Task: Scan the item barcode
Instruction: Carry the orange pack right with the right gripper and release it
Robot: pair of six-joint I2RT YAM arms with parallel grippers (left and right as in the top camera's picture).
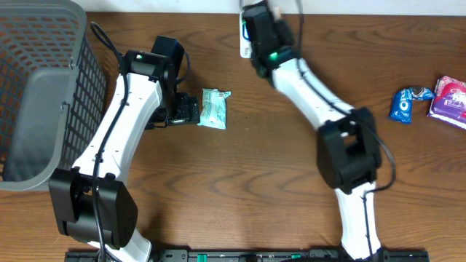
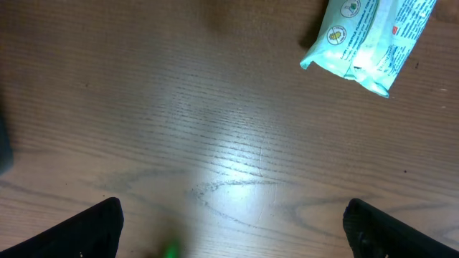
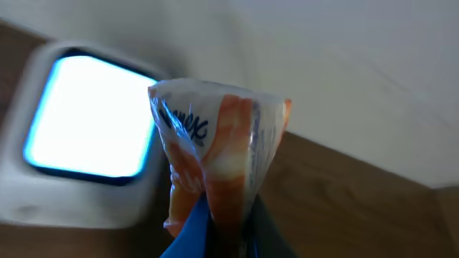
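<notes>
Four packets, one basket and one scanner share the wooden table (image 1: 277,167) with the two arms. At the far left stands the grey mesh basket (image 1: 44,87). Beside it the left gripper (image 1: 191,110) hovers low, its fingers (image 2: 93,229) spread wide with nothing between them. Just to its right lies a pale green packet (image 1: 215,108). The left wrist view brings it close enough to show round emblems and fine print, some of it red, but none of it can be read. Further right, at the table's back edge, sits the white scanner (image 1: 246,33). The right gripper (image 1: 258,29) is held at it, fingers pressed together on an orange-and-white packet (image 3: 215,150). Only the right wrist view shows this packet clearly: it stands upright just in front of the scanner's glowing window, and its dark blue lettering is too blurred to read. From overhead the arm hides it. At the far right lie a blue packet (image 1: 404,103) and a purple-and-pink packet (image 1: 451,100), side by side, their printing too small to make out. Neither wrist view includes them.
</notes>
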